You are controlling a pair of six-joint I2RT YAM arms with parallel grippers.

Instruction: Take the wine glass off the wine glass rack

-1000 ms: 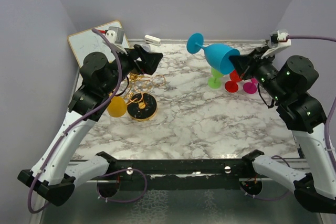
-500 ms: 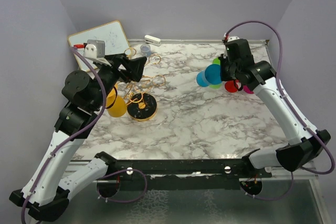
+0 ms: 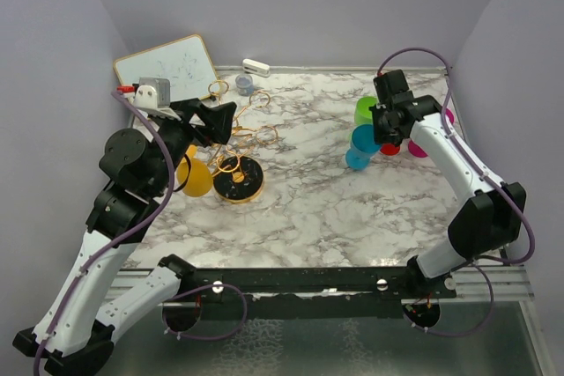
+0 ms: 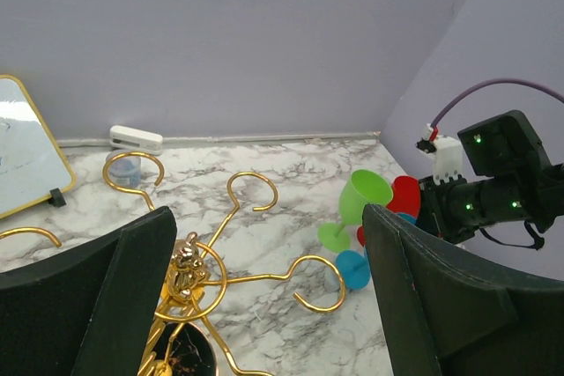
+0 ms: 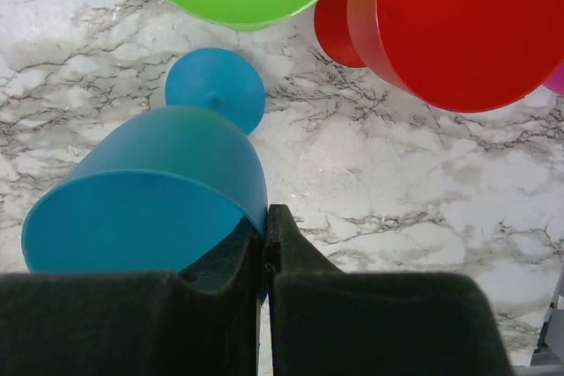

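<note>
Blue plastic wine glass (image 5: pixel 141 191), at three o'clock of the gold wire tree-shaped rack (image 3: pixel 240 178), points foot-first toward seven o'clock from my right claw (image 5: pixel 265 222), clamped on its rim; my left claw (image 4: pixel 269 213) gapes over the rack.

Open marble (image 3: pixel 308 191) between rack (image 3: pixel 239 179) and glasses (image 3: pixel 367 110)

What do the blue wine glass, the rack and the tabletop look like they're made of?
Blue wine glass: probably plastic or silicone; opaque, matte, evenly coloured.
Rack: shiny gold metal wire on a black base.
Tabletop: white with grey marble veining; stone or printed laminate, unclear.
</note>
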